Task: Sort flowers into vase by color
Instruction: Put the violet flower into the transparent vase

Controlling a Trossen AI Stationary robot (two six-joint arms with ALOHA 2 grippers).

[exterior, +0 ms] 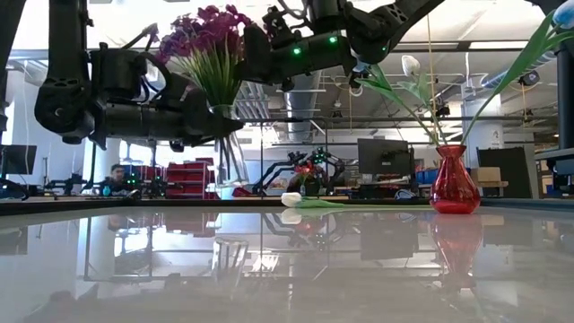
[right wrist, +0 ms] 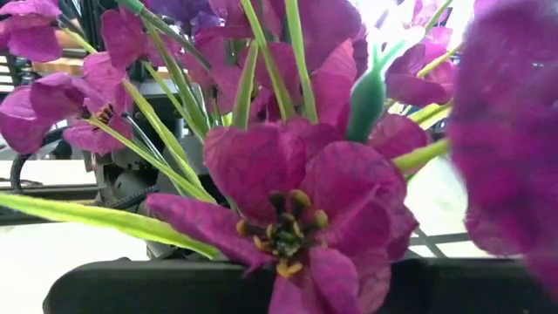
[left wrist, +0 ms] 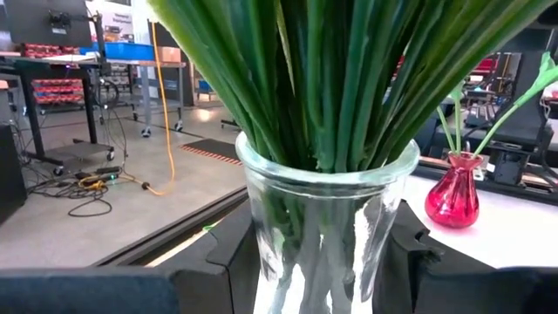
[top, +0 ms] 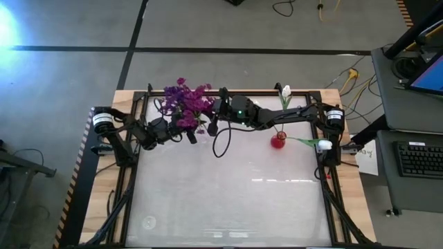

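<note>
Mostly sorted: left pincer (top: 185, 133) clamping the clear vase (left wrist: 327, 228) of purple flowers (top: 187, 102); right pincer (top: 216, 117) unclear; one white tulip (exterior: 306, 200) lying on the bench (top: 228, 200).

Floor: grey concrete (top: 228, 28), crossed by dark tape lines (top: 187, 50).
Cables: loose cords are seen on the floor (top: 349, 77).
Side desk: a keyboard (top: 421, 159) is placed on it.
Far room: red bins (exterior: 184, 175) and monitors (exterior: 383, 157) are seen.
Person: one is seated far off (exterior: 117, 176).
Light: bright glare is cast at one corner (top: 8, 24).
</note>
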